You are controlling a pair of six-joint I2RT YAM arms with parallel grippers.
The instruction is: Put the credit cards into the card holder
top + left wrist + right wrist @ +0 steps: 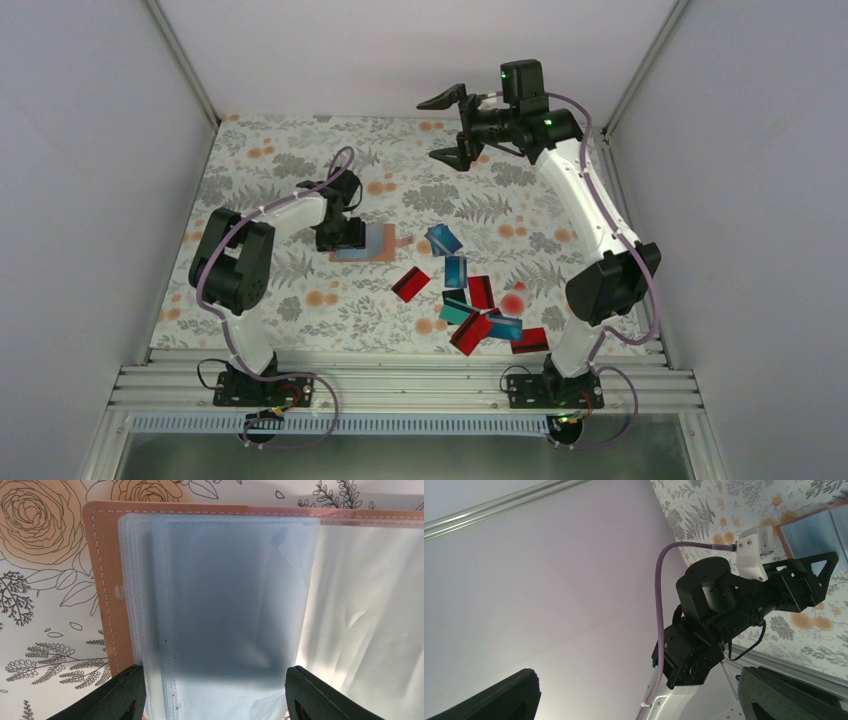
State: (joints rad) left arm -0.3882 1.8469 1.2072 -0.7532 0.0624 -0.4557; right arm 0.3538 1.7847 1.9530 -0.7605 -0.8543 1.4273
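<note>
left gripper (214,697) tips fill the bottom of its wrist view: two black fingers (115,695) spread partway, nothing pinched between them. they straddle the near edge of the card holder (101,575), which lies open on the floral table cover (40,630), tan cover down, clear pocket sheets (225,600) fanned on top. can't tell if the tips touch the sheets or hover just above. my read: left is there to pin the holder flat and open so it doesn't slide when a card gets pushed in. the pockets i can see look empty.

right gripper (433,130) is up in the air over the far edge of the table, jaws spread wide, holding nothing. its wrist cam looks sideways at the wall and the left arm (724,600), so it isn't lined up on any card. looks parked out of left's way.

credit cards (470,300) lie in a loose scatter on the right half of the table, in front of the right arm (590,230). a blue card (443,240) and a red card (411,284) lie nearest the holder, apart from it. nearer the front several overlap at angles: red, blue, teal. none looks to be in the holder, so i'd say no card is loaded yet.

next move as i judge it: right comes down on an outlying single card, not the pile. thin flat cards on cloth are hard to get under, so it probably needs an edge tilt.
</note>
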